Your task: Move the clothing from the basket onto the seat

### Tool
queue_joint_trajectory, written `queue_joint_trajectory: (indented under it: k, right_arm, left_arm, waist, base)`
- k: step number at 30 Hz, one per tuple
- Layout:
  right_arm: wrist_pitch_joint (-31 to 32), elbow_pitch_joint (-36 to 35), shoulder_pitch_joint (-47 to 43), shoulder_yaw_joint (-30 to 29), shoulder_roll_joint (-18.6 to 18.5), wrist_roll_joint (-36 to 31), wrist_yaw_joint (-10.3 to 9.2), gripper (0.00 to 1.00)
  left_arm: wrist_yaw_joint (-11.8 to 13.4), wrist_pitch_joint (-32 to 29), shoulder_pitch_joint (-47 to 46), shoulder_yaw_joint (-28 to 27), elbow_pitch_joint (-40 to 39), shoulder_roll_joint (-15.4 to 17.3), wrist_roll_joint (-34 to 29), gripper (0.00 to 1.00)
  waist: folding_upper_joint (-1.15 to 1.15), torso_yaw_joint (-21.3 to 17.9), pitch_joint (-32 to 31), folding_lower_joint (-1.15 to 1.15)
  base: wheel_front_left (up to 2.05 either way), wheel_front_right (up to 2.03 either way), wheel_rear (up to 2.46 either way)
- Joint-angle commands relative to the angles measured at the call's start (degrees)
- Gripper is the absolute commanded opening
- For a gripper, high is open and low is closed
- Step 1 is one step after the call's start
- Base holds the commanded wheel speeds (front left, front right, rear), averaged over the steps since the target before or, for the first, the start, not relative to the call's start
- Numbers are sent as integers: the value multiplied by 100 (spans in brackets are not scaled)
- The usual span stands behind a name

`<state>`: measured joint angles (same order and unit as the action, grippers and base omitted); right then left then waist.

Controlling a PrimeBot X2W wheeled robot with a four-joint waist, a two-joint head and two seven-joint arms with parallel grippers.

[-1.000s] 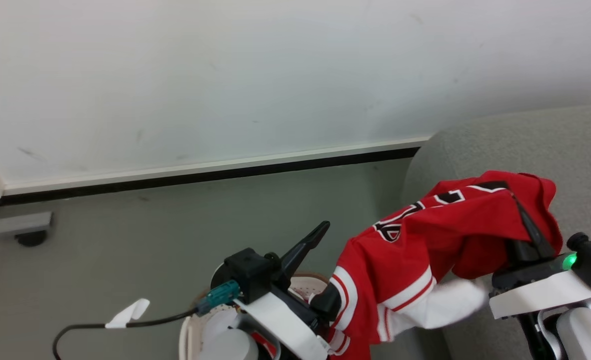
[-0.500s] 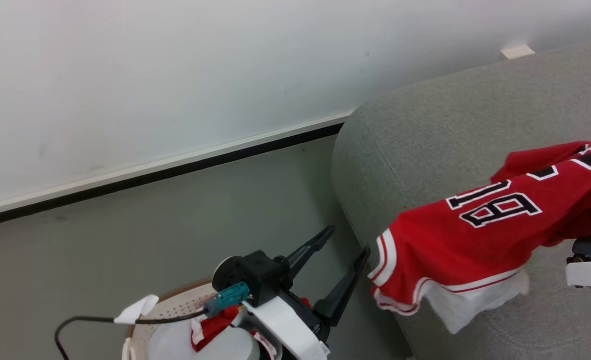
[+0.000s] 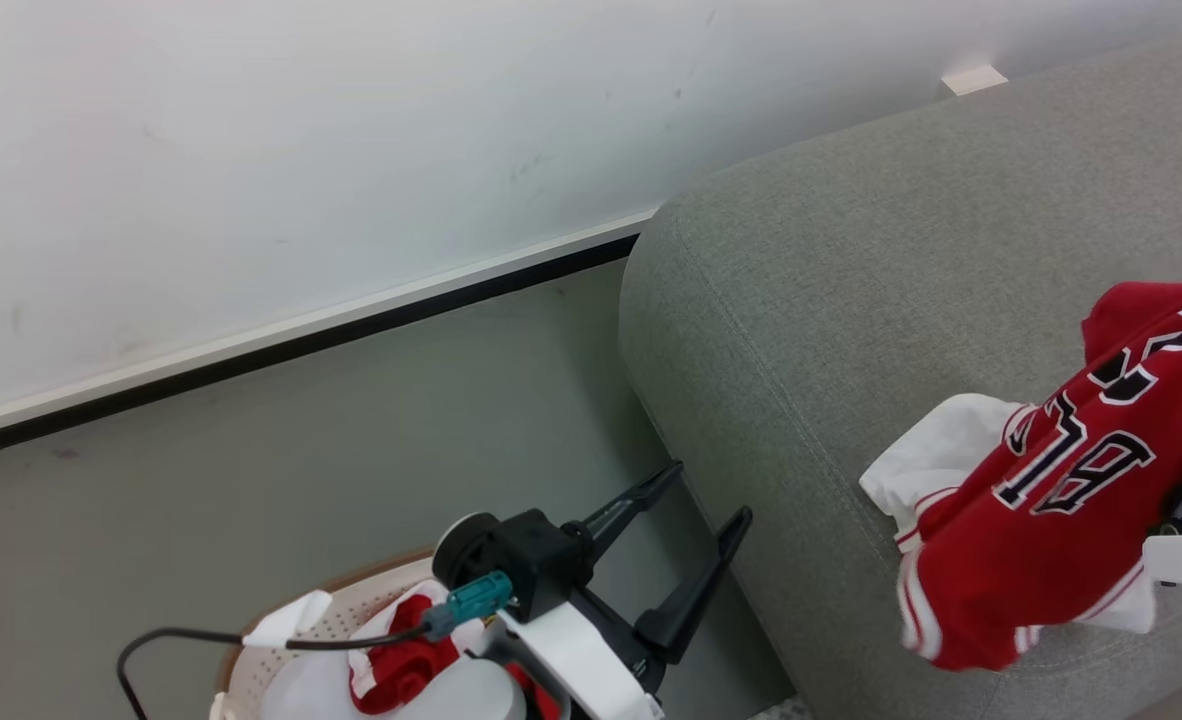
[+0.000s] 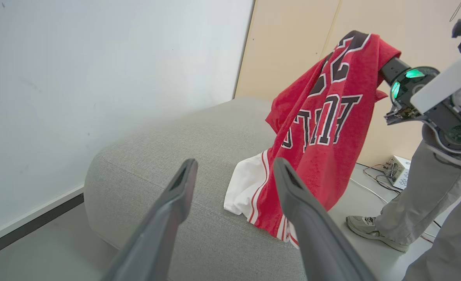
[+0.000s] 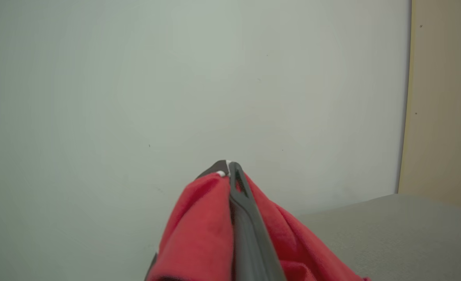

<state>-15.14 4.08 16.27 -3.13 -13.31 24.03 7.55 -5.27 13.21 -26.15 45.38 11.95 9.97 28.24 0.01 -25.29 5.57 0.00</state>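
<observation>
Head view: the left gripper [image 3: 710, 490] hangs over the grey floor [image 3: 301, 470], between the basket [image 3: 346, 612] and the seat [image 3: 851, 300]; its two long dark fingers are spread wide and nothing lies between them
Left wrist view: those fingers point toward the seat's rounded corner, with the red jersey [image 4: 324, 128] beyond them and not touching them
Right wrist view: the right gripper [image 5: 227, 164] has its fingers pressed together on a fold of the red jersey, whose fabric falls away on both sides of the fingers; the tips point at the pale wall [image 5: 176, 78]
Jersey: held up by the right gripper above the seat, it hangs in a long drape with black-and-white lettering and numerals facing outward; its lower hem, with white stripes and a white lining, rests on the seat's top near the edge
Basket: low at the head view's bottom edge, left of the left gripper and near the seat; a second red garment [image 3: 401, 670] with white trim lies crumpled inside it
Seat: light grey woven upholstery, its rounded corner toward the wall
Person: in the left wrist view a person [image 4: 429, 203] in grey trousers and a pale shoe stands on the floor beyond the seat, next to the right arm
Backdrop: a beige panel [image 4: 293, 39] behind the jersey, and a small white box [image 4: 398, 171] with wires on the floor at its foot
</observation>
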Motion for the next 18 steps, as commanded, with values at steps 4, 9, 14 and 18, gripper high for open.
queue_joint_trajectory:
  k: [4, 9, 14, 18]
  right_arm:
    - [-2, -9, -63, 13, 21, -7, -12, 0]
    - [-2, 66, 164, 95, 55, 78, -12, 0]
    - [183, 457, 895, 453, -171, 100, -13, 0]
    - [404, 913, 1812, 657, -538, 290, -13, 0]
  left_arm:
    - [-27, 69, -78, 43, 27, 35, -110, 100]
    - [12, 48, -157, 63, 31, 60, -152, 100]
    - [54, -35, -302, 63, -31, 138, -209, 100]
    - [61, -98, -467, 56, -112, 180, -277, 100]
  waist:
    - [-1, 62, 40, 0]
    - [-1, 165, 203, 0]
    - [-1, 262, 539, 0]
    - [-1, 407, 899, 0]
  base:
    - [0, 0, 0]
    - [0, 0, 0]
    - [0, 0, 0]
    - [0, 0, 0]
